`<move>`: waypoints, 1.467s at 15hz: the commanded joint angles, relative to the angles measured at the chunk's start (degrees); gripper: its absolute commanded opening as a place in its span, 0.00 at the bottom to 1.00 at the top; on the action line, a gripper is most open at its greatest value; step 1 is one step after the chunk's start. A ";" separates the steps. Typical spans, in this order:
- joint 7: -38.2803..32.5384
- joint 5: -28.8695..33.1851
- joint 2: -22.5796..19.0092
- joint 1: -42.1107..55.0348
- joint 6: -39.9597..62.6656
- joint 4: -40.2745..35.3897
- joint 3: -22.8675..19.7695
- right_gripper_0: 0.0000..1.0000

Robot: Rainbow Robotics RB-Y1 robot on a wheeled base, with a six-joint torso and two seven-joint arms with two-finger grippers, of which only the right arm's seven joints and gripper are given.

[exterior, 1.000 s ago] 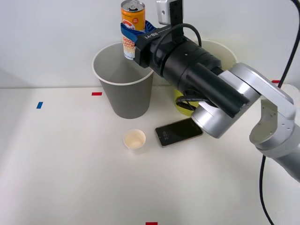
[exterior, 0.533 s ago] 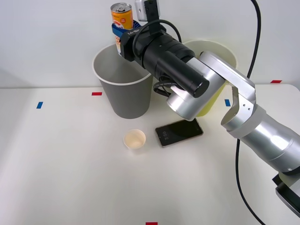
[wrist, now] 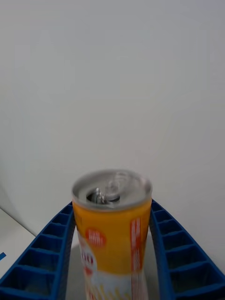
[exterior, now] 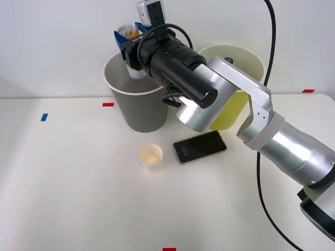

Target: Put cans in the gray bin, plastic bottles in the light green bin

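The right hand (exterior: pixel 127 44) hangs above the mouth of the gray bin (exterior: pixel 138 99), its blue ribbed fingers (wrist: pixel 44 243) spread to either side of the can (wrist: pixel 112 225). In the wrist view the can stands upright between them with a gap showing on each side, so the grip looks released or nearly so; its blurred outline suggests it is dropping. The hand sits over the bin so that the can should fall straight inside. Just behind the arm stands the light green bin (exterior: pixel 242 65), ready for bottles. On the white table (exterior: pixel 68 198), in front of the bins, lie a small paper cup (exterior: pixel 150 156) and a dark phone (exterior: pixel 200 147), well apart from the hand. Red and blue tape marks dot the table, and a plain pale wall closes the room behind.
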 commanded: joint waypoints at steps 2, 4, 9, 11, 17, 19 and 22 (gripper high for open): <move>-0.55 1.36 -2.79 -0.11 -4.15 -0.23 1.02 1.00; -1.08 1.27 -7.89 0.15 -5.99 -3.65 2.86 1.00; -2.84 0.74 -28.28 14.22 -5.99 -28.09 1.19 1.00; -3.54 0.83 -34.26 24.67 -5.99 -37.58 -4.26 1.00; -5.39 1.09 -33.55 59.92 -6.08 -54.54 -21.75 1.00; -6.27 1.09 -30.65 68.80 -11.36 -54.54 -26.23 1.00; -6.97 0.65 -26.26 78.46 -18.56 -54.10 -30.27 1.00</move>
